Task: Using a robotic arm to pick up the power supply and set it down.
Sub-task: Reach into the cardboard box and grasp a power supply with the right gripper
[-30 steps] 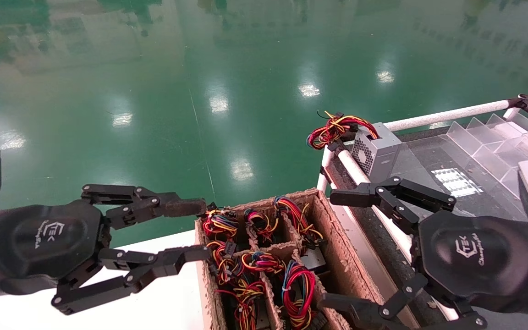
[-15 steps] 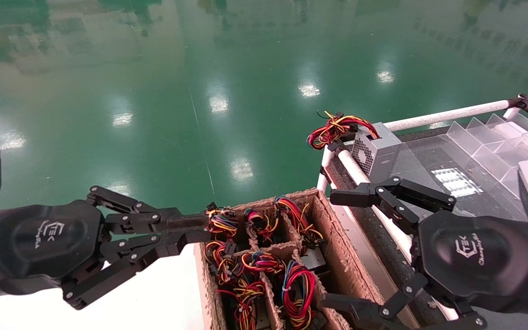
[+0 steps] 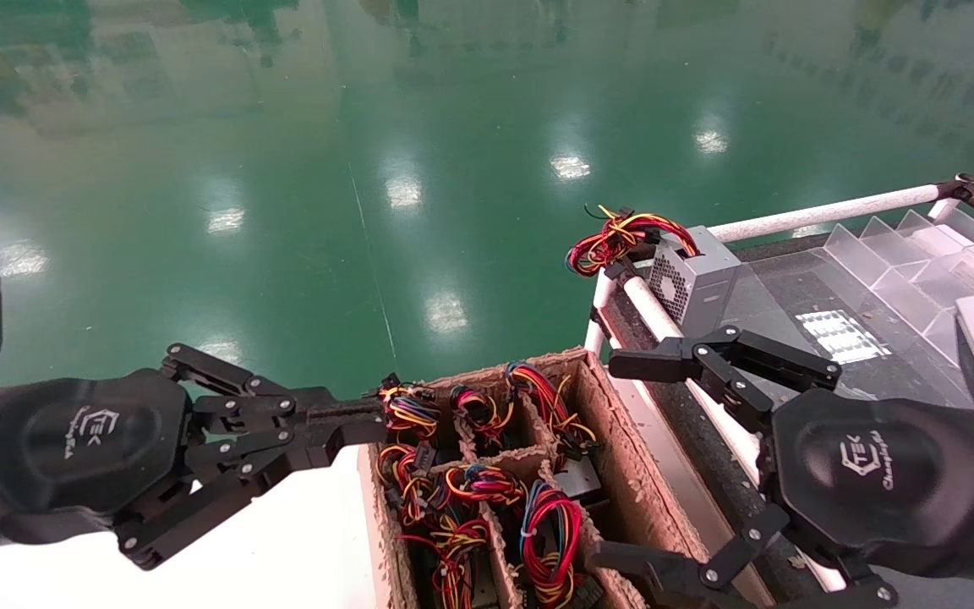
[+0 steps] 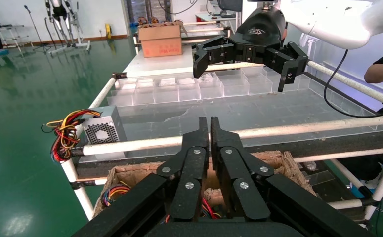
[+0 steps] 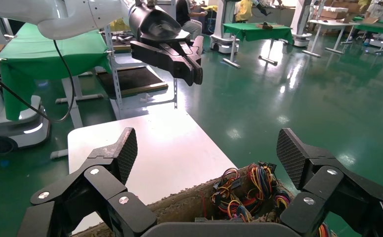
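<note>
Several power supplies stand in a brown pulp tray [image 3: 614,440], their looped yellow, red and blue wire bundles [image 3: 548,529] pointing up; the grey of one box [image 3: 578,479] shows between them. My left gripper [image 3: 369,419] is shut with nothing between its fingers, its tips at the tray's far left corner beside a wire bundle [image 3: 407,412]. In the left wrist view the left gripper [image 4: 210,121] points over the tray [image 4: 283,160]. My right gripper [image 3: 614,461] hangs open over the tray's right side. The right wrist view shows the right gripper [image 5: 208,153] above the bundles [image 5: 248,192].
A grey vented box [image 3: 697,279] with drooping red wires [image 3: 610,241] sits on the corner of a white-tube rack [image 3: 825,207] to the right, with clear plastic dividers [image 3: 910,262] behind it. A white table [image 3: 284,550] lies left of the tray. Green floor lies beyond.
My left gripper's fingers have come together from partly open to shut, with the tips staying by the tray's corner. The right arm has not moved.
</note>
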